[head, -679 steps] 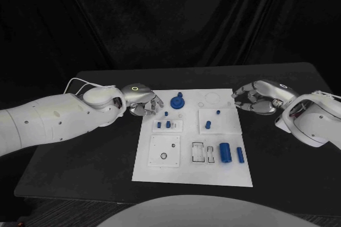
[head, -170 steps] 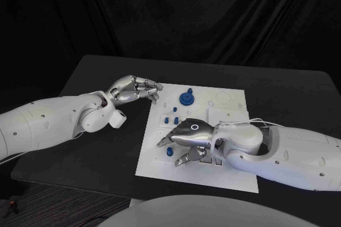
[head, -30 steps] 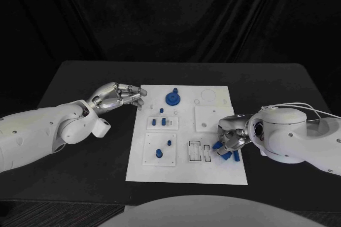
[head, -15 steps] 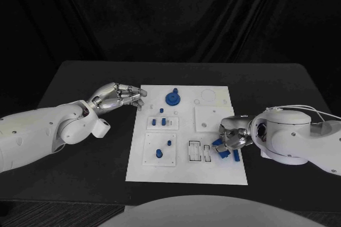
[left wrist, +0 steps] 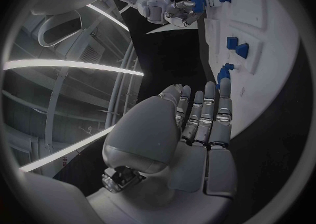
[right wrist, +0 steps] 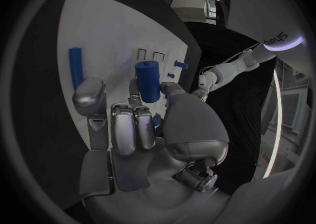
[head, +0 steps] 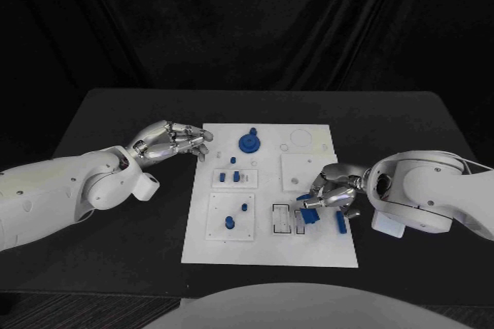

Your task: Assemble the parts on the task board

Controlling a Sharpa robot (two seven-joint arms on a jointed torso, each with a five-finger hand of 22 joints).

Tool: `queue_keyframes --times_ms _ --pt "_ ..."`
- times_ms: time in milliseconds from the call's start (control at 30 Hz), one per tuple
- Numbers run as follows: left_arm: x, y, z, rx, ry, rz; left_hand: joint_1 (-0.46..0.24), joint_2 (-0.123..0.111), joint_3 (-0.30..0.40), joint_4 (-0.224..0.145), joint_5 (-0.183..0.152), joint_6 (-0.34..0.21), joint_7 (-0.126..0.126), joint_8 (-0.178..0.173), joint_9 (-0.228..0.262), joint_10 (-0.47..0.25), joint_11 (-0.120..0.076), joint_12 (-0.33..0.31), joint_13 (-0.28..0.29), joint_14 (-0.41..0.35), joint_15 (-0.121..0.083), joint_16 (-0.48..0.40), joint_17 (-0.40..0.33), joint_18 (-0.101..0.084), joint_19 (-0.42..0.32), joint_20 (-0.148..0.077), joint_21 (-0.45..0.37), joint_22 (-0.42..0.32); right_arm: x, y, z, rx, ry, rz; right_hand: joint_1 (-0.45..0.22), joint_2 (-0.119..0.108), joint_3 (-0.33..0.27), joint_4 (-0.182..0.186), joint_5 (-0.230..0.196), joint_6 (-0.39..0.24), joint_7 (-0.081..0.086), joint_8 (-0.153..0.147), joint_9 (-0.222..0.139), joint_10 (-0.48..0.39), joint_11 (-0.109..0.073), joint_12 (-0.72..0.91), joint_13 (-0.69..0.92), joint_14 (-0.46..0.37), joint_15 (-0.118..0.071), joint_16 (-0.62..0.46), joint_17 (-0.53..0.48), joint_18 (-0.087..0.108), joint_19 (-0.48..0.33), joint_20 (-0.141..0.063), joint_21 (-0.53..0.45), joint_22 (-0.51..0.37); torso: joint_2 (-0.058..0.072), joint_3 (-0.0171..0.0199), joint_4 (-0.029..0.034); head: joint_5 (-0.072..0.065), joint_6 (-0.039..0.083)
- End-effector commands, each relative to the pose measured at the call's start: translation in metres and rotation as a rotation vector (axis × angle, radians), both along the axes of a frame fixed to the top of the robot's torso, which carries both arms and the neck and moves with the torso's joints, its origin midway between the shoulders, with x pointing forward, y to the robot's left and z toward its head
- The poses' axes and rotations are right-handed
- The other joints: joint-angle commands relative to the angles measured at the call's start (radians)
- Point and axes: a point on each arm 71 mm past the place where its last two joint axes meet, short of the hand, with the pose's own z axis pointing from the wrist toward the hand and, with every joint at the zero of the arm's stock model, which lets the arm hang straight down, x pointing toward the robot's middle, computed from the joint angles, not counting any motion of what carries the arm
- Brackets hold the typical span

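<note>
The white task board [head: 309, 249] lies in the middle of the black table. My right hand [head: 331, 193] hovers over its right half and grips a thick blue cylinder [head: 307, 209] [right wrist: 147, 80] between the thumb and fingers, just above the two narrow slots [head: 288, 220]. A slim blue peg [head: 339, 225] [right wrist: 76, 66] lies flat on the board beside that hand. My left hand [head: 170, 139] [left wrist: 194, 129] holds nothing and stays at the board's far left corner, fingers stretched out.
A blue gear-shaped part [head: 249, 141] stands near the board's far edge. Two small blue pegs [head: 228, 177] stand in the left mid plate, and two more blue pieces [head: 237, 215] sit in the plate below it. Bare black table surrounds the board.
My right hand has lifted the thick blue cylinder off the board's right side and carried it left toward the slots. The slim peg stays on the board. The left hand has risen a little.
</note>
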Motion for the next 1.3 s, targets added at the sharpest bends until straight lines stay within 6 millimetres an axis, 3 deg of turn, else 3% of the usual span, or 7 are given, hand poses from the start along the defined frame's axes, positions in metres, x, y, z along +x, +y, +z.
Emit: queue_keyframes --times_ms 33,233,433,733,900,1167,1300 --pt "-0.001 -0.002 0.0 -0.015 0.007 -0.008 0.0 0.008 0.006 0.001 0.006 -0.003 0.001 0.006 -0.001 0.0 0.009 0.005 -0.001 -0.007 0.001 0.004 -0.002 -0.019 -0.006 -0.003 -0.004 0.001 -0.001 0.003 -0.003 0.086 0.116 -0.096 -0.024 0.003 0.213 -0.21 -0.145 -0.006 0.0 -0.01 -0.009 0.103 0.008 0.003 0.263 0.072 0.008 -0.013 0.092 0.02 -0.011 0.005 -0.03 0.096 0.0 -0.0005 0.001 0.001 0.0" --pt "-0.001 -0.003 0.0 -0.015 0.009 -0.013 -0.004 0.007 0.016 0.0 0.026 -0.004 0.001 0.008 -0.002 0.0 0.009 0.006 -0.007 -0.008 0.0 0.005 -0.004 -0.02 -0.007 -0.005 -0.002 0.009 0.003 0.009 -0.006 0.091 0.137 -0.098 -0.025 0.005 0.208 -0.208 -0.174 -0.006 0.0 -0.013 -0.014 0.103 0.009 0.003 0.263 0.071 0.008 -0.014 0.088 0.022 -0.014 0.005 -0.042 0.092 0.0 -0.0027 0.0047 -0.004 0.0" --pt "-0.001 -0.004 0.0 -0.018 0.009 -0.017 -0.009 0.008 0.027 -0.001 0.043 -0.006 0.002 0.009 -0.002 -0.001 0.01 0.007 -0.012 -0.009 0.0 0.006 -0.006 -0.022 -0.009 -0.006 0.0 0.018 0.002 0.012 -0.012 0.085 0.148 -0.095 -0.03 0.006 0.205 -0.203 -0.18 -0.014 0.004 -0.019 -0.019 0.103 0.011 0.003 0.263 0.069 0.01 -0.02 0.076 0.025 -0.02 0.006 -0.063 0.087 0.001 -0.0006 0.0032 0.0 0.0" --pt "-0.001 -0.004 0.0 -0.019 0.008 -0.017 -0.01 0.007 0.029 -0.002 0.047 -0.007 0.002 0.009 -0.002 -0.001 0.01 0.007 -0.013 -0.009 0.0 0.006 -0.007 -0.022 -0.009 -0.006 0.0 0.02 0.002 0.015 -0.018 0.061 0.149 -0.078 -0.039 0.006 0.193 -0.193 -0.207 -0.027 0.009 -0.029 -0.028 0.103 0.016 0.003 0.263 0.065 0.014 -0.028 0.058 0.028 -0.027 0.01 -0.09 0.079 0.002 -0.0025 0.0024 0.006 0.0" --pt "-0.001 -0.004 0.0 -0.018 0.009 -0.017 -0.01 0.007 0.029 -0.002 0.047 -0.007 0.002 0.009 -0.002 -0.001 0.01 0.007 -0.013 -0.009 0.0 0.006 -0.007 -0.022 -0.009 -0.006 0.0 0.02 0.0 0.016 -0.02 0.053 0.156 -0.067 -0.045 0.006 0.188 -0.187 -0.216 -0.032 0.012 -0.033 -0.033 0.103 0.018 0.003 0.263 0.064 0.015 -0.03 0.052 0.03 -0.03 0.011 -0.099 0.076 0.001 -0.0001 -0.0004 0.01 0.0" --pt "0.0 -0.004 0.0 -0.017 0.012 -0.019 -0.014 0.006 0.032 0.0 0.051 -0.008 0.003 0.009 -0.003 -0.002 0.011 0.006 -0.015 -0.01 0.001 0.006 -0.008 -0.023 -0.01 -0.007 0.0 0.023 -0.001 0.019 -0.021 0.067 0.149 -0.061 -0.07 0.011 0.166 -0.157 -0.276 -0.032 0.014 -0.037 -0.045 0.103 0.021 0.003 0.263 0.063 0.019 -0.033 0.046 0.031 -0.032 0.015 -0.111 0.07 0.0 0.0007 0.0011 0.008 0.0" --pt "0.0 -0.004 -0.001 -0.016 0.013 -0.02 -0.014 0.006 0.032 0.0 0.051 -0.008 0.003 0.009 -0.003 -0.002 0.011 0.006 -0.015 -0.01 0.001 0.006 -0.008 -0.023 -0.01 -0.007 0.0 0.023 -0.001 0.02 -0.021 0.073 0.145 -0.06 -0.095 0.012 0.141 -0.129 -0.365 -0.03 0.014 -0.037 -0.053 0.103 0.021 0.003 0.263 0.064 0.019 -0.032 0.045 0.032 -0.031 0.016 -0.113 0.068 0.0 0.0009 -0.0002 0.011 0.0"
